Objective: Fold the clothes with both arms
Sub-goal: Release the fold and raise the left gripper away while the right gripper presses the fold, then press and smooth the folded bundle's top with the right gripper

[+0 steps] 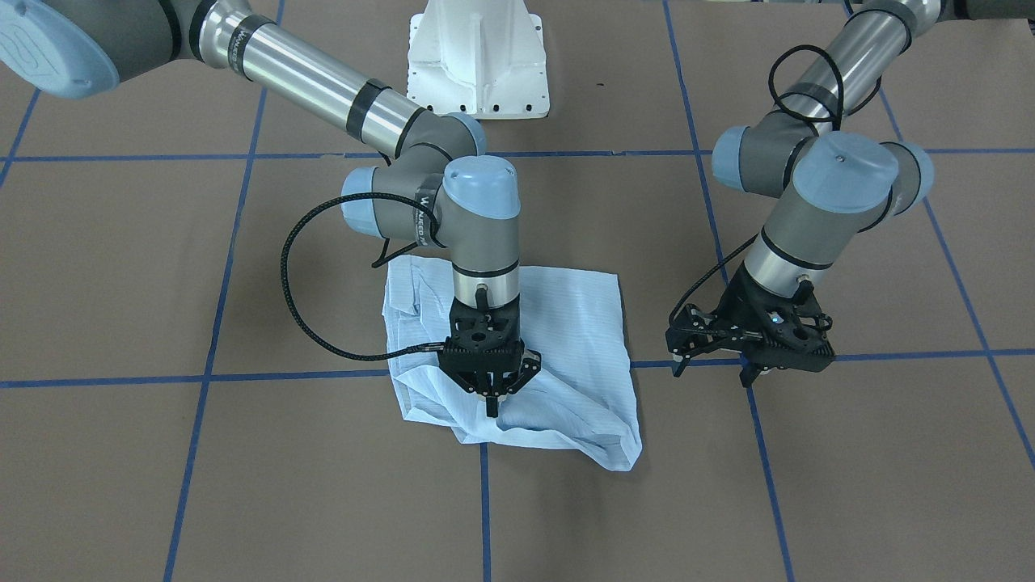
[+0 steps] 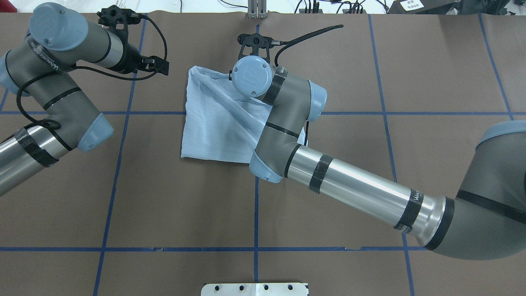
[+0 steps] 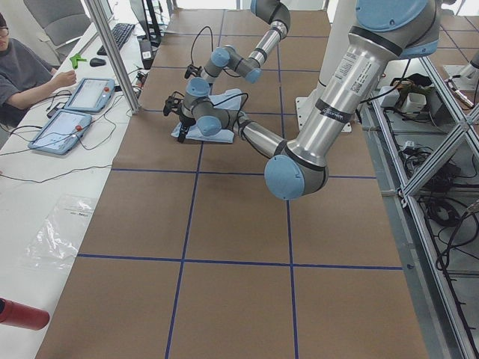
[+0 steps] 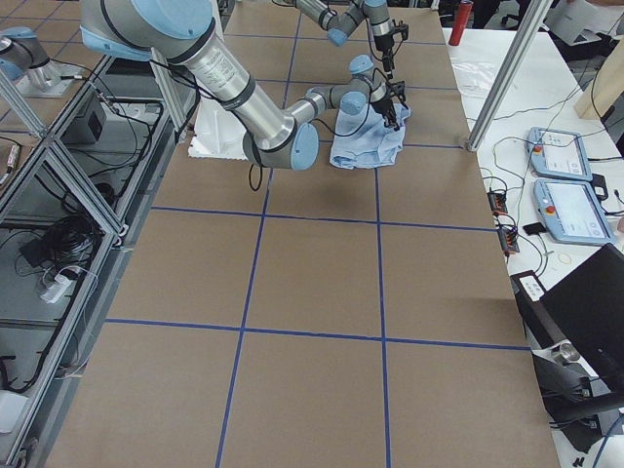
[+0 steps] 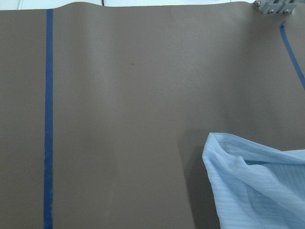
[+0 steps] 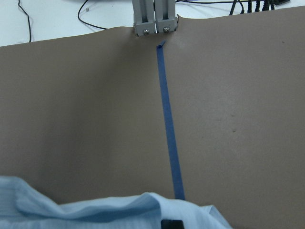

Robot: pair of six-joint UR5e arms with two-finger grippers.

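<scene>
The pale-blue striped shirt (image 1: 574,323) lies folded into a rough square at the middle of the brown table, also visible from overhead (image 2: 213,123). My right gripper (image 1: 492,402) slants down onto the shirt's edge on the side away from the robot base. Its fingers meet in a point on the fabric, so it is shut on the shirt. The right wrist view shows that edge (image 6: 109,210) bunched up with a black fingertip (image 6: 171,224) in it. My left gripper (image 1: 713,372) hangs open over bare table beside the shirt, holding nothing. A shirt corner (image 5: 252,186) shows in the left wrist view.
Blue tape lines (image 1: 485,501) divide the brown table into squares. The white pedestal base (image 1: 477,61) stands at the robot's side. A metal clamp (image 2: 257,10) sits at the far table edge. A seated person (image 3: 26,71) with tablets (image 3: 63,127) is beyond that edge.
</scene>
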